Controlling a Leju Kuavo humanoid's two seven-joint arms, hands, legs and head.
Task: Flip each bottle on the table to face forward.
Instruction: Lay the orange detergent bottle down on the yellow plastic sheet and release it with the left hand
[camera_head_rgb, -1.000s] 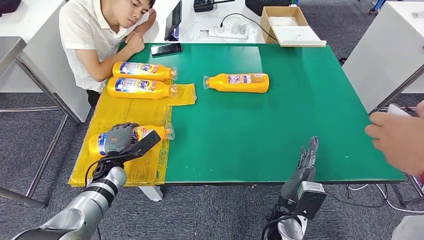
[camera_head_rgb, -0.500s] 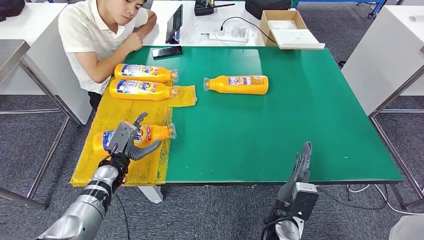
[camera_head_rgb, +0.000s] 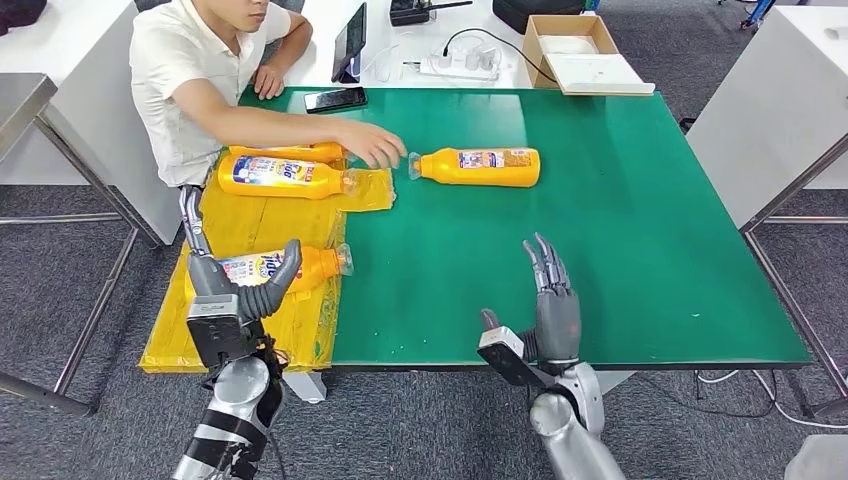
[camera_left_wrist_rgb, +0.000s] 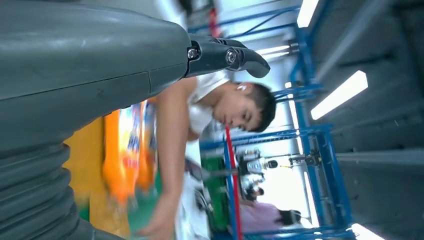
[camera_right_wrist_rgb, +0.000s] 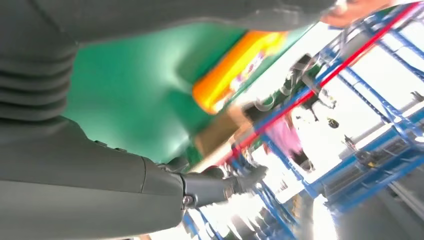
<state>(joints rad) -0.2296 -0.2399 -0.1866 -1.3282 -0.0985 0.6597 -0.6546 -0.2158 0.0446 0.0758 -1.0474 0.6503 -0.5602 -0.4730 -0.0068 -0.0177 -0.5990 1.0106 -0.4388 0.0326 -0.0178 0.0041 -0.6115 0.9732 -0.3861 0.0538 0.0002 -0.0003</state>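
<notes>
Lower left, the left robot hand (camera_head_rgb: 235, 290), fingers spread and empty, sits just before the sideways-lying bottle (camera_head_rgb: 285, 267); the right robot hand (camera_head_rgb: 548, 310) is open too.

The left hand (camera_head_rgb: 225, 290) is raised upright above its silver forearm, fingers pointed up and apart, thumb curved out to the side, nothing held. The right hand (camera_head_rgb: 548, 310) is likewise lifted, palm turned away, fingers extended upward and slightly spread, thumb jutting sideways, with nothing held in it.
</notes>
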